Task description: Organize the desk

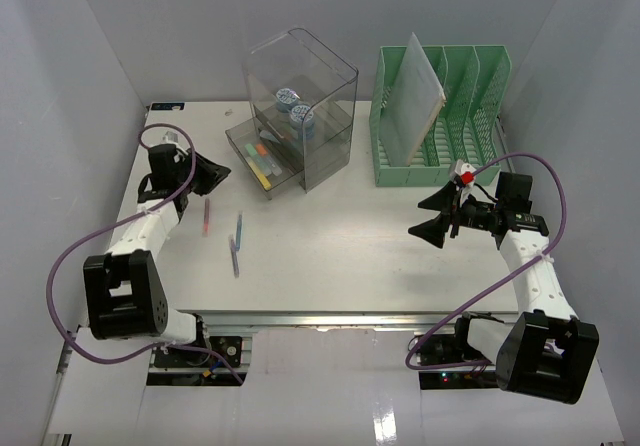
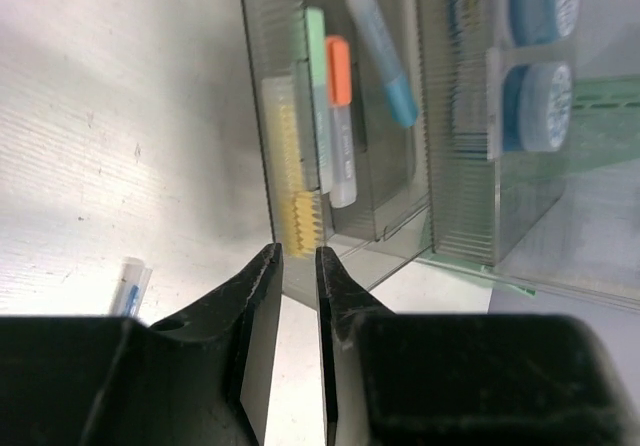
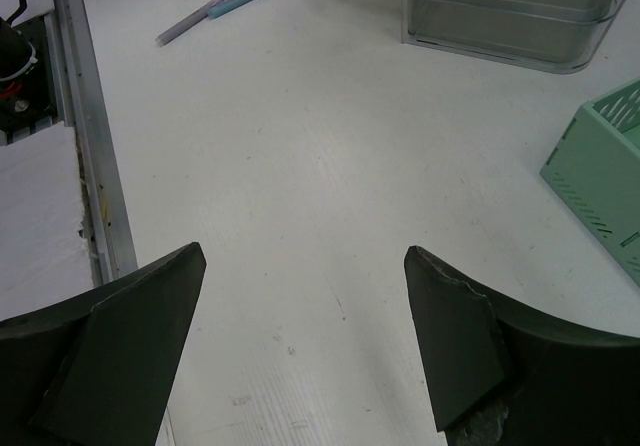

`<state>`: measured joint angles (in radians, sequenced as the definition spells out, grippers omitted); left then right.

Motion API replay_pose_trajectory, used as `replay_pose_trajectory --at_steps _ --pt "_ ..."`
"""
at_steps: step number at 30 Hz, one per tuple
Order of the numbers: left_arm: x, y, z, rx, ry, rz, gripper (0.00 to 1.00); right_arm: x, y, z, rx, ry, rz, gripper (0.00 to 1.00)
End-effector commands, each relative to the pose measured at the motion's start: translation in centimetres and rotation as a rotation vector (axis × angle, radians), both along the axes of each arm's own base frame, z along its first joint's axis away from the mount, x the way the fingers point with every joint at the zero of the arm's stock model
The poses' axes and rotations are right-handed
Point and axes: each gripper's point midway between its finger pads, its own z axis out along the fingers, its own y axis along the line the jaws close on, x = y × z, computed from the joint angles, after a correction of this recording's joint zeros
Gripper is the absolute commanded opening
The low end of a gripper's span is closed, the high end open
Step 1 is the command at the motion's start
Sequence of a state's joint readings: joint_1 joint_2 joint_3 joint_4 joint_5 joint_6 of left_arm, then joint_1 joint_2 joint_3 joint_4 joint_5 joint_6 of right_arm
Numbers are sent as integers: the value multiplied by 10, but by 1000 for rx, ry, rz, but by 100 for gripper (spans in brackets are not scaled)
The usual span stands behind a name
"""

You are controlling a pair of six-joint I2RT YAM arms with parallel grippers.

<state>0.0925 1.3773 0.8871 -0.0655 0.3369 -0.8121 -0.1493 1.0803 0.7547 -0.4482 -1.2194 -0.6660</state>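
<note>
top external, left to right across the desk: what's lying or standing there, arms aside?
pink pen → clear organizer → green file rack

Take the clear organizer at the back of the desk as your mark: you see two round blue-and-white tubs inside it, markers in its low front tray, and a green file rack just to its right. In front of it and to the left lie a pink pen, a blue pen and a purple pen. Your left gripper sits just left of its tray, and your right gripper, jaws spread wide, hangs off to its front right.
</note>
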Motion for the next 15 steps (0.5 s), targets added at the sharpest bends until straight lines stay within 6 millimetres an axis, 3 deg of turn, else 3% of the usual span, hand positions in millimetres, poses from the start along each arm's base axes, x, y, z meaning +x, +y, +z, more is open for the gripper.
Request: replay_pose_trajectory --at_steps 1,15 --pt "10 -10 -2 -39 -6 -62 30 -2 2 2 16 -7 18 87" --pt "58 -12 -47 -52 113 -110 27 -2 2 2 17 0 18 87"
